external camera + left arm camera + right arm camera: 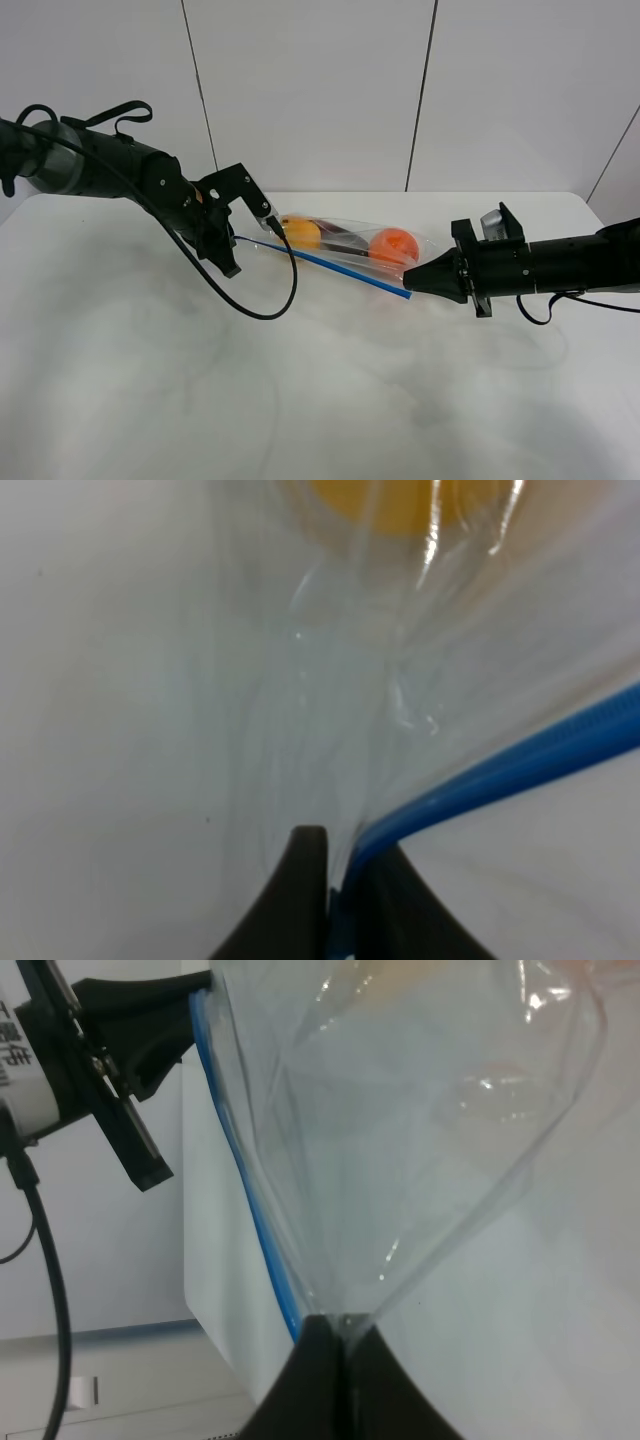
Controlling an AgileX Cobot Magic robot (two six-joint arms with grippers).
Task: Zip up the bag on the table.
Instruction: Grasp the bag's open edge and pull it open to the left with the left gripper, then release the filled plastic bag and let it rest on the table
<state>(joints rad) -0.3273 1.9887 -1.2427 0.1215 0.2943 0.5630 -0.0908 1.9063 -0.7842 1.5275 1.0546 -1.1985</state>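
**Bag pinched shut at both ends of its strip**

The white table (300, 400) fills the foreground. Further back, the clear bag (350, 258) stretches between the two claws, with its blue zip strip (330, 267) running along the near edge. The left claw (328, 880) is closed on one end of that strip. The right claw (345, 1340) is closed on the bag's corner at the other end. Inside sit a yellow fruit (300, 232), a dark item (345, 240) and an orange fruit (392, 245). Behind stands a pale panelled wall (310, 90)

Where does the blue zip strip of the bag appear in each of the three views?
Exterior high: the blue zip strip slants across the middle.
Left wrist: it curves out from between the shut jaws.
Right wrist: it runs along one bag edge.
Shared landmark: the left gripper pinching its end.
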